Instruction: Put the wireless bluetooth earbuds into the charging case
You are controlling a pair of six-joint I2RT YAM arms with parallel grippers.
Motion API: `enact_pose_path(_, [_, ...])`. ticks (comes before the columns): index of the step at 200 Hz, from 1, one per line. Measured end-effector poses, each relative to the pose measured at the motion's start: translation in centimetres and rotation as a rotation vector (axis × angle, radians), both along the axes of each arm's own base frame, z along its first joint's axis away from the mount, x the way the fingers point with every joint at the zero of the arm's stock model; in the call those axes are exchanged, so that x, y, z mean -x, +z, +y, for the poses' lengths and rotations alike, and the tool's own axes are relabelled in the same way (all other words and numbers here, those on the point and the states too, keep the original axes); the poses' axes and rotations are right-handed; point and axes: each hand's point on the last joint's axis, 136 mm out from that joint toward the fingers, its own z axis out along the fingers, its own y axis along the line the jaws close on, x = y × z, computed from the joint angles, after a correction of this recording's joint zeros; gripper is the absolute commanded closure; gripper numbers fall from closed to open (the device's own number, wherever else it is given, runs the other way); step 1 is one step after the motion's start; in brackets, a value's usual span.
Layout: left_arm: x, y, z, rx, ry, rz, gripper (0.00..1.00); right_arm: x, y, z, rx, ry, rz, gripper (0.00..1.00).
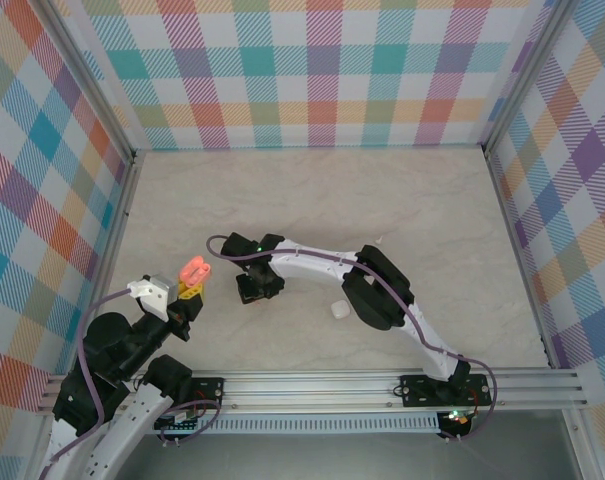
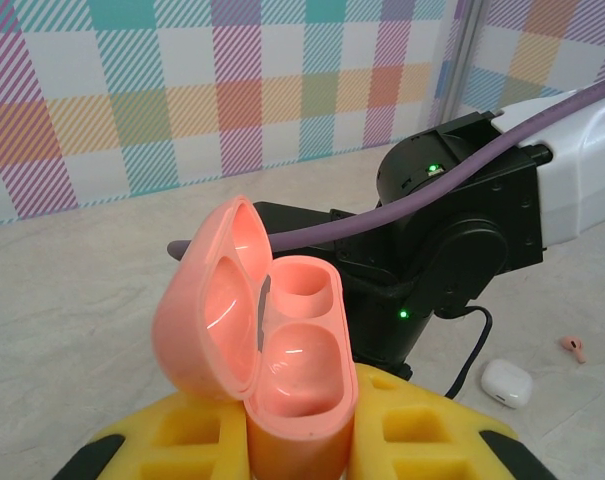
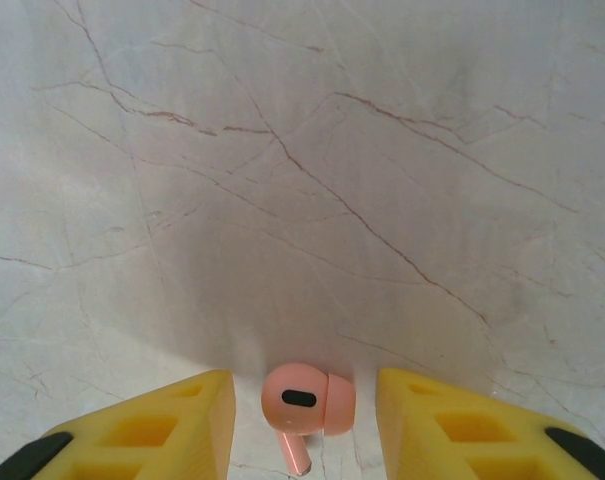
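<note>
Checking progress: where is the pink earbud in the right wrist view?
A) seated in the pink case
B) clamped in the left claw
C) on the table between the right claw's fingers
C: the pink earbud lies on the table between the parted fingers of the right claw, touching neither.

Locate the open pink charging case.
In the top view, left of centre, the pink charging case is clamped, lid open, in the jaws of the left gripper, with the right arm close on its right.

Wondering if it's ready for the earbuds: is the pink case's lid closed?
No, the pink case has its lid swung wide open to one side, so the hollows inside are exposed.
</note>
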Motion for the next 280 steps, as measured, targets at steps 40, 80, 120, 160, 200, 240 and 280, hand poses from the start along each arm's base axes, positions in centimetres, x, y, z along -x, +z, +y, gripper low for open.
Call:
enact_pose_path(40, [0.1, 0.0, 0.0, -0.003, 0.0, -0.001, 0.8, 0.0, 0.0, 0.0, 0.0, 0.003, 0.0, 0.64])
enact_pose_path(80, [0.1, 0.0, 0.1, -0.001, -0.001, -0.007, 0.8, -0.1, 0.0, 0.1, -0.002, 0.007, -0.003, 0.68])
enact_pose_path(120, [0.1, -0.1, 0.1, -0.001, -0.001, -0.005, 0.8, -0.5, 0.0, 0.2, -0.004, 0.005, -0.027, 0.71])
enact_pose_path(160, [0.1, -0.3, -0.2, 0.001, -0.015, -0.002, 0.8, -1.1, 0.9, -0.3, -0.007, -0.007, -0.075, 0.72])
enact_pose_path(200, [0.0, -0.7, -1.1, 0.022, -0.056, 0.008, 0.82, -1.5, 3.3, -1.0, -0.043, -0.023, -0.127, 0.74])
enact_pose_path(240, [-0.7, -1.3, -2.7, 0.071, -0.108, 0.014, 0.85, -2.4, 6.2, -3.5, -0.089, -0.07, -0.168, 0.75])
enact_pose_path(280, [-2.6, -2.5, -5.0, 0.132, -0.168, 0.037, 0.87, -4.7, 10.4, -7.8, -0.154, -0.165, -0.234, 0.74])
